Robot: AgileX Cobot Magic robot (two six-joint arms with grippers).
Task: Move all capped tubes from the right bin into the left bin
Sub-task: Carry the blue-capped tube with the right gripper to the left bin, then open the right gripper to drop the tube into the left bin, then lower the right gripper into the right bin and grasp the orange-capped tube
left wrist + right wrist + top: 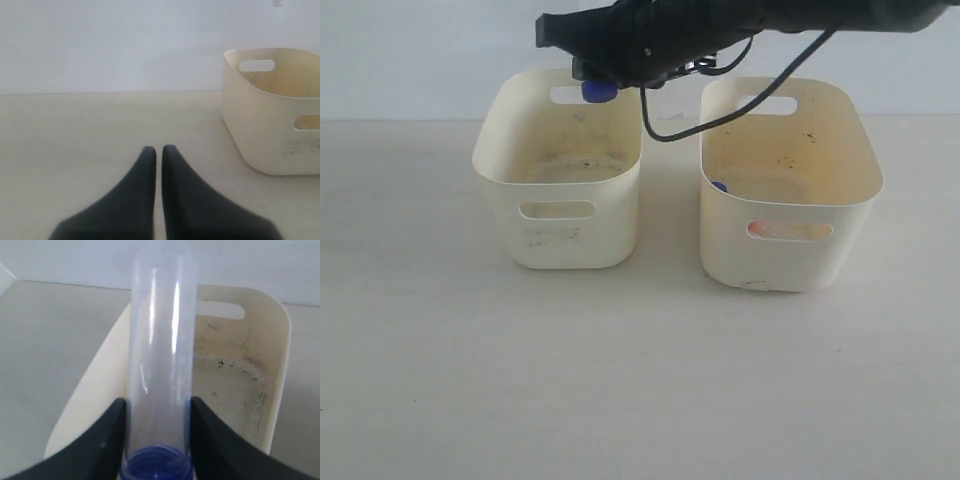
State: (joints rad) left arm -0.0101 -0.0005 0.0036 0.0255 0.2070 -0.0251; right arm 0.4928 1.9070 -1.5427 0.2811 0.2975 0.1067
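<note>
My right gripper [592, 78] reaches across and hangs above the back rim of the left bin [560, 205]. It is shut on a clear capped tube [160, 340], whose blue cap [598, 91] sits low between the fingers [107, 440]. In the right wrist view the tube points out over the left bin's grimy floor [235, 385]. The right bin [790, 262] holds another blue cap [720, 186] at its left wall, and something orange-red [785, 231] shows through its front handle cutout. My left gripper [156, 148] is shut and empty, low over the table, with the left bin [260, 130] off to one side.
The two cream bins stand side by side on a pale table [620, 380], with a gap between them. A black cable [700, 128] from the right arm hangs over that gap. A white wall stands behind.
</note>
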